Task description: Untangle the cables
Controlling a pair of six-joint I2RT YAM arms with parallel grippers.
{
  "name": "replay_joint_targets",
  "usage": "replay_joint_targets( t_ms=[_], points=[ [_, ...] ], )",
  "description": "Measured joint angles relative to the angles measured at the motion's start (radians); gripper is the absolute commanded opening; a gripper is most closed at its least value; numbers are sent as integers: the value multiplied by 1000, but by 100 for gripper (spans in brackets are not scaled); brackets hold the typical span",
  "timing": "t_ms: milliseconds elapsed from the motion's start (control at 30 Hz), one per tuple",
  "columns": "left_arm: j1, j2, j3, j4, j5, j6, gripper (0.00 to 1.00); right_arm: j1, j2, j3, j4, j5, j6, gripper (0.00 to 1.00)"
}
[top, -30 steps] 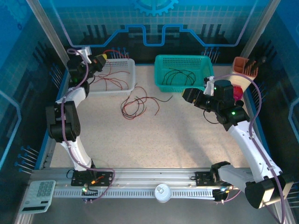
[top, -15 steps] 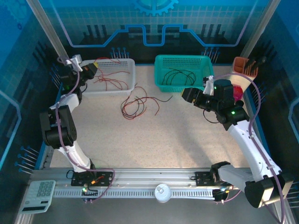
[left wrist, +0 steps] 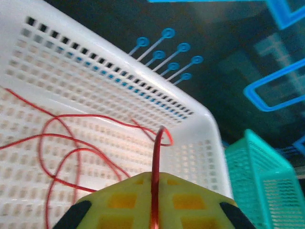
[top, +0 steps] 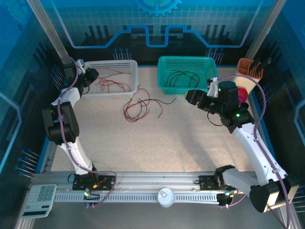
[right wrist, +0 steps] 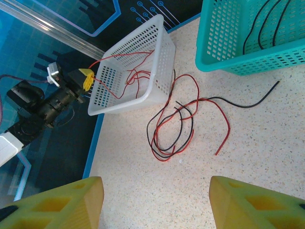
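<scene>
Swung back to the white basket's (top: 135, 71) left rim, left claw (top: 91, 75) pinches a red cable (left wrist: 155, 157).

Table (top: 167, 143) bears white basket (top: 134, 76), teal basket (top: 165, 76); cables (top: 137, 106).

A white basket (top: 135, 71) sits just right of the left pincer (top: 93, 75), a teal basket (top: 186, 59) just beyond the right pincer (top: 190, 98), a brown holder (top: 250, 67) further to that pincer's right, and a calculator (top: 40, 199) well behind the left pincer.
</scene>
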Motion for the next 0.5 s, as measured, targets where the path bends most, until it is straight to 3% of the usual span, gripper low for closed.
replay_joint_targets(
  t_ms=[267,500],
  points=[
    [-39,55,184,-264,-202,85,38,0,0,0,0,0,3,61],
    [-51,95,282,-425,-340,130,50,0,-4,1,-3,0,3,62]
  ],
)
